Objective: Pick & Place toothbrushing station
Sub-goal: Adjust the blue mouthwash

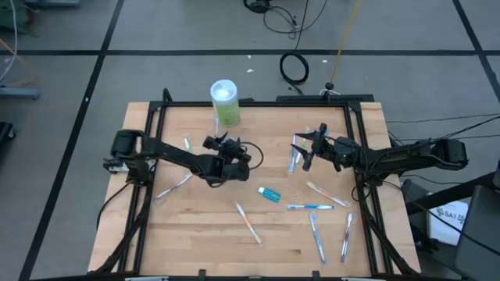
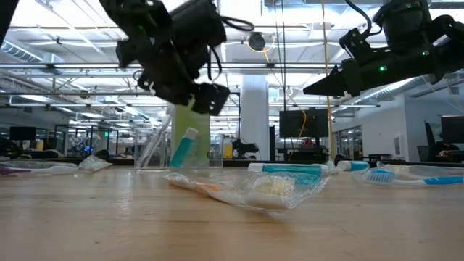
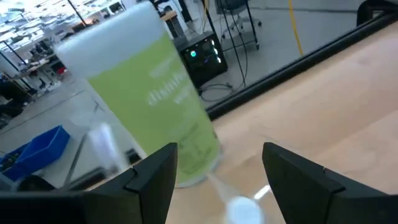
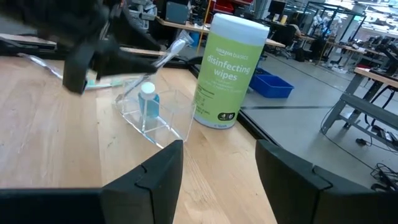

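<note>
Two pincers hover empty from above: left pincer by the cup, right pincer over wrapped toothbrushes. Level view: a tube stands inside. Right wrist: fingers apart; holding still, nearly level, no handle between them.

A large open robotics lab housed the wooden table. Behind it stood rows of workbenches, computer monitors, ceiling strip lights and cables trailing over the concrete floor.
</note>
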Robot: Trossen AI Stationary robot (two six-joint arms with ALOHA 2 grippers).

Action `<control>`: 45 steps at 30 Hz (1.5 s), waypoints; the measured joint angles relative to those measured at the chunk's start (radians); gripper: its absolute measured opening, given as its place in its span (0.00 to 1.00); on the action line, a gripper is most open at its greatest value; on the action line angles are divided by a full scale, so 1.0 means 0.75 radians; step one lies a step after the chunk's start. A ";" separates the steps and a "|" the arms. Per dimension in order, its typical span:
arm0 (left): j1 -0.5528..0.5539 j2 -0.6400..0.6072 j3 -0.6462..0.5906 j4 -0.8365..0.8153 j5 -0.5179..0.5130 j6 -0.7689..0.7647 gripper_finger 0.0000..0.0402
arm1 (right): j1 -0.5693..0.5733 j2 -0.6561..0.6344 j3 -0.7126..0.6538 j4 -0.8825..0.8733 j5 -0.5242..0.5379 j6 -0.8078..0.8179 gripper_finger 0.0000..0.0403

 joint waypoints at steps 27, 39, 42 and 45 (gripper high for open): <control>0.259 -0.248 -0.001 -0.286 0.954 0.225 0.60 | -0.001 0.000 0.000 0.000 0.000 0.005 0.49; 0.288 -0.248 -0.003 -0.309 0.965 0.227 0.60 | -0.001 0.000 0.000 -0.001 0.000 0.005 0.49; 0.308 -0.248 -0.003 -0.349 0.965 0.226 0.60 | 0.000 0.000 0.000 -0.001 0.000 0.005 0.49; 0.327 -0.248 -0.003 -0.383 0.964 0.219 0.60 | 0.000 0.000 0.000 -0.001 0.000 0.005 0.49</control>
